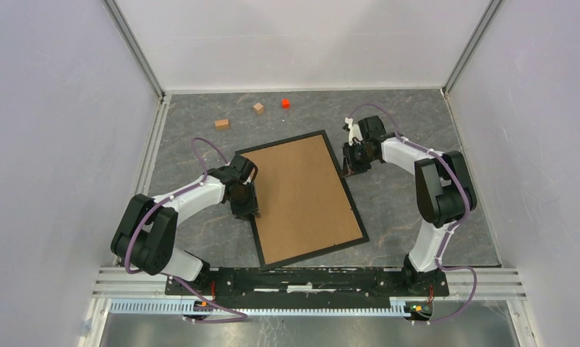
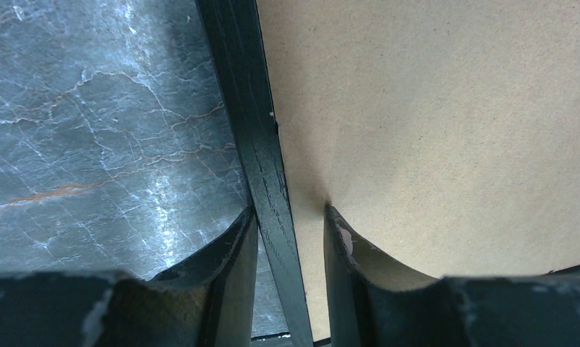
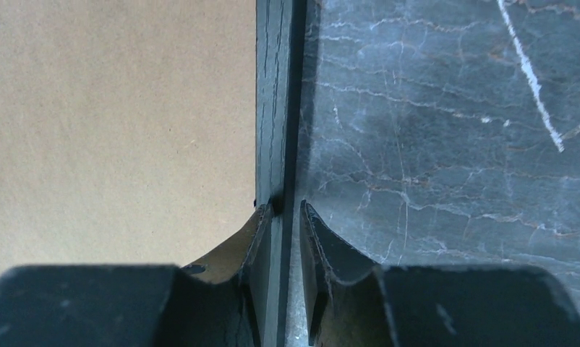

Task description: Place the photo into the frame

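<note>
Overhead: the frame [image 2: 269, 173] lies flat and skewed on the grey marble-patterned table [image 1: 417, 137], back upward, so its brown backing board [image 1: 301, 199] fills the opening. No photo shows in any view; it may sit under the board, but that cannot be told. The left hand [image 1: 249, 211] is at the frame's left long edge about midway. The right hand [image 1: 347, 170] is at the opposite edge slightly beyond the middle, toward the far end. Each seems set there to take the thin black rim from both sides, probably to lift or steady the frame. From above, hand state is unreadable, and the wrist views fill that in. Left wrist view: the fingers [image 2: 233, 253] stand apart astride the rim, the outer one against the black wood and the inner one resting on the board with a clear gap to the rim, so nothing is clamped. Right wrist view: the fingers [image 3: 312, 238] sit much closer about the rim, with only a sliver of gap on the table side; whether they pinch cannot be told. The overhead alone gives the layout: two wooden blocks [image 1: 222, 123] and a red block [image 1: 285, 103] lie well apart from the frame at the far side.
</note>
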`<state>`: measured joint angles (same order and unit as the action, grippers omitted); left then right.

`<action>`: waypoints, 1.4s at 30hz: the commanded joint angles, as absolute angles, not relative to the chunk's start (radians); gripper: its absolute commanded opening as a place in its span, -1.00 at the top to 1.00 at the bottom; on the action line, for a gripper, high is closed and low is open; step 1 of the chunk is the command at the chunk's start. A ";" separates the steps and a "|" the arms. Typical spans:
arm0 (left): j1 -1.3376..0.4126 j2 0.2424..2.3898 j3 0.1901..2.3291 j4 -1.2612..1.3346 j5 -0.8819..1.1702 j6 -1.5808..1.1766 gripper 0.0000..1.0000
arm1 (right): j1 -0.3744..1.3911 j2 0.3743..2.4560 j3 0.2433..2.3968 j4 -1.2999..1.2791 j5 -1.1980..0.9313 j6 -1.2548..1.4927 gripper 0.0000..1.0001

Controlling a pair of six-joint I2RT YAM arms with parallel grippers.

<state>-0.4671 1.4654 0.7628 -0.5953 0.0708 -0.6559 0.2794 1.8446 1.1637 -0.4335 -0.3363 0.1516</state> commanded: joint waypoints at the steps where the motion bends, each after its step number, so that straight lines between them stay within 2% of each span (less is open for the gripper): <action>1: -0.491 1.525 0.727 -0.568 0.018 -0.621 0.18 | 0.276 1.877 1.218 -0.409 -0.348 0.147 0.48; 26: -0.491 1.528 0.738 -0.568 0.022 -0.619 0.21 | 0.311 1.897 1.083 -0.429 -0.365 0.153 0.50; 34: -0.492 1.529 0.752 -0.567 0.029 -0.617 0.22 | 0.376 1.993 1.101 -0.423 -0.242 0.194 0.50; 42: -0.492 1.535 0.753 -0.564 0.033 -0.611 0.22 | 0.496 2.100 1.171 -0.502 0.039 0.227 0.40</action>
